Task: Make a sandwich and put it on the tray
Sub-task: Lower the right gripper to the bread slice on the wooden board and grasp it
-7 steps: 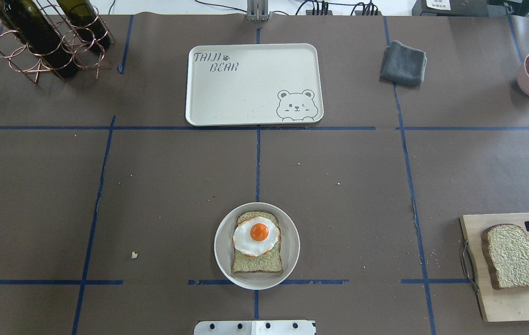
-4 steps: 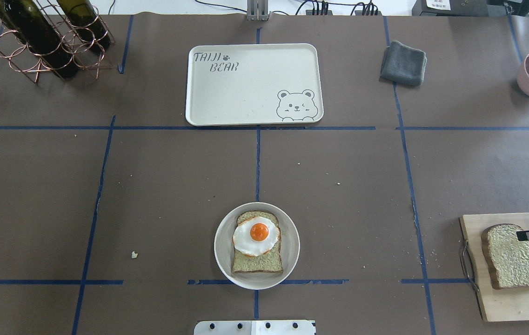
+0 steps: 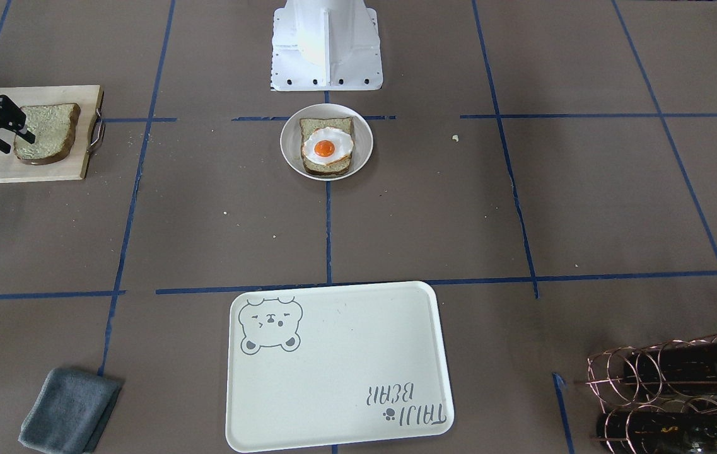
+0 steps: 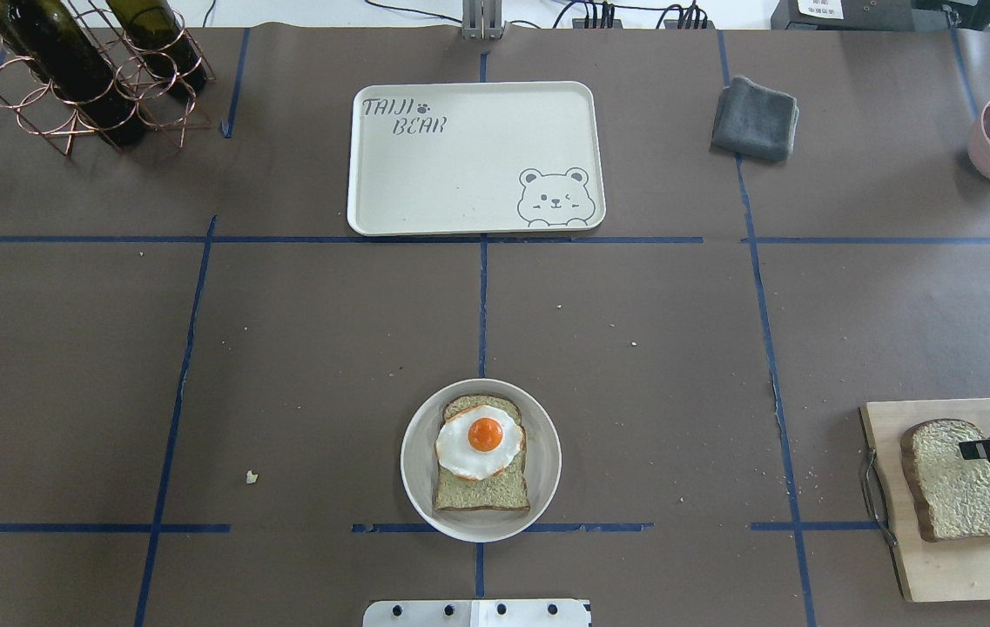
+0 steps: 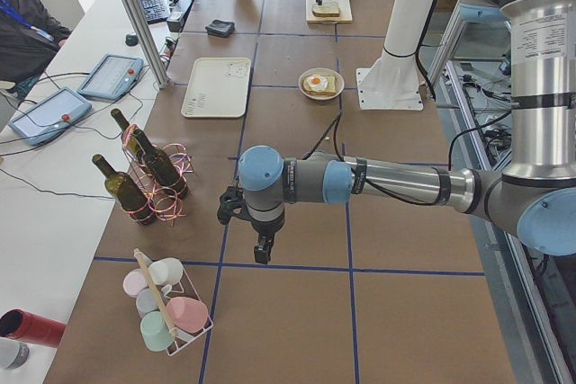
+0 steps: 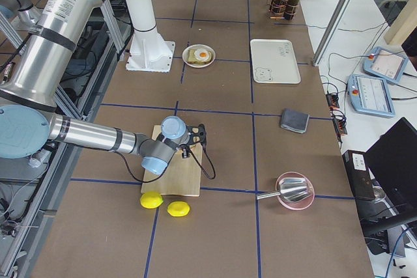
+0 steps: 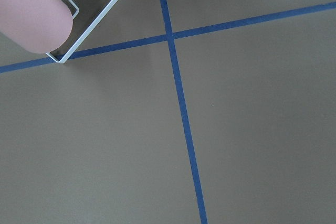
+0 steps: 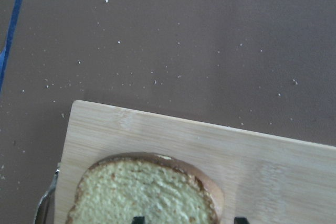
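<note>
The smooth, rigid tray point(image 4: 477, 157) waits. Right of it and robot-side, a wooden cutting board point(image 4: 965, 566) carries the loose slice point(image 4: 956, 488) (light, spongy, best pinched gently across its firmer crust). Straight robot-side of the tray, a glazed dish point(image 4: 542, 470) holds another slice point(image 4: 481, 496) under a slippery egg point(image 4: 479, 444). The right gripper point(image 3: 16, 142) is down at the loose slice's edge, fingers partly shut and closing. Whether the left gripper point(image 5: 261, 249) is spread or clenched cannot be told.
</note>
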